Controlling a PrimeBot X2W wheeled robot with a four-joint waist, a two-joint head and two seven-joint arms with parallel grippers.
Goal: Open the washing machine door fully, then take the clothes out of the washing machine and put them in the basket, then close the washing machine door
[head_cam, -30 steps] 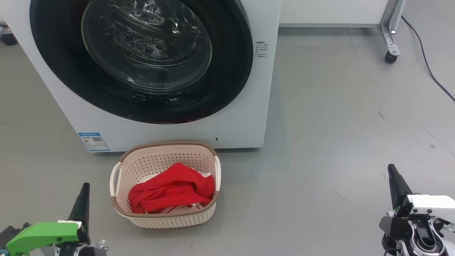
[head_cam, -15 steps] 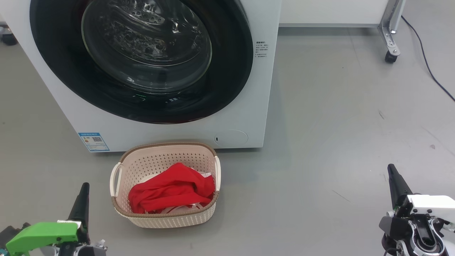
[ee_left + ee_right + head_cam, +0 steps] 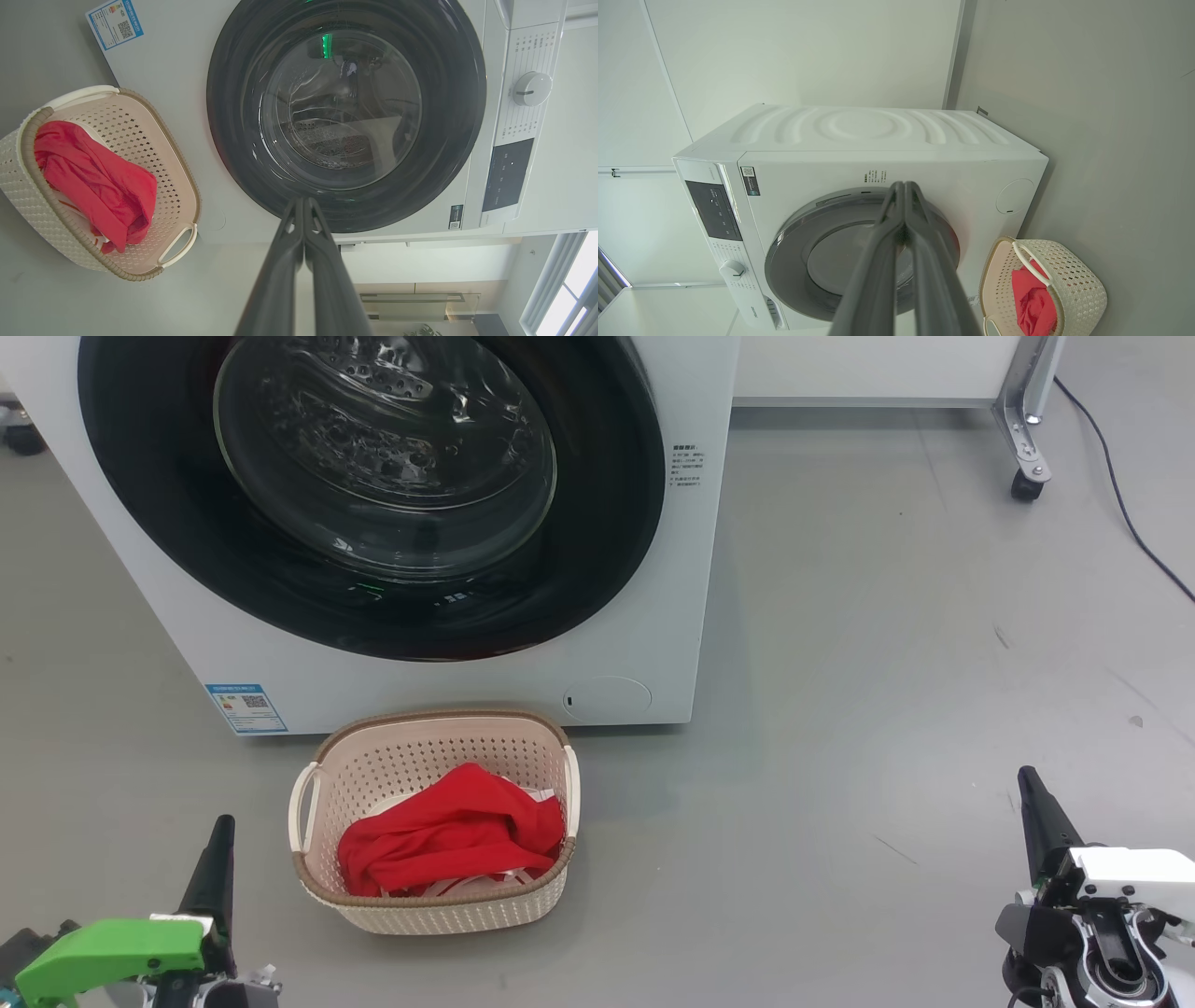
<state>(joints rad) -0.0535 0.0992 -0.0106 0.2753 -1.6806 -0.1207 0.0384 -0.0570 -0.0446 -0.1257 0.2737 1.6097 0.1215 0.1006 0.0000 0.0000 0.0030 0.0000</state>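
The white washing machine (image 3: 448,686) fills the head view's upper left, and its round black-rimmed glass door (image 3: 373,485) lies flush against the front, closed. On the floor just before it stands the cream perforated basket (image 3: 439,728), holding the red clothes (image 3: 453,835) with white stripes showing beneath. My left gripper (image 3: 222,831) is shut and empty at the lower left, left of the basket. At the lower right my right gripper (image 3: 1029,784) is shut and empty, well away from the basket. In the left wrist view the shut fingers (image 3: 303,205) point at the door (image 3: 345,107). The basket (image 3: 1078,280) also appears in the right wrist view.
Grey floor spreads to the right of the machine. A metal frame leg on a caster (image 3: 1027,485) stands at the back right, with a black cable (image 3: 1120,504) trailing over the floor beside it. A blue label (image 3: 245,707) marks the machine's lower left front.
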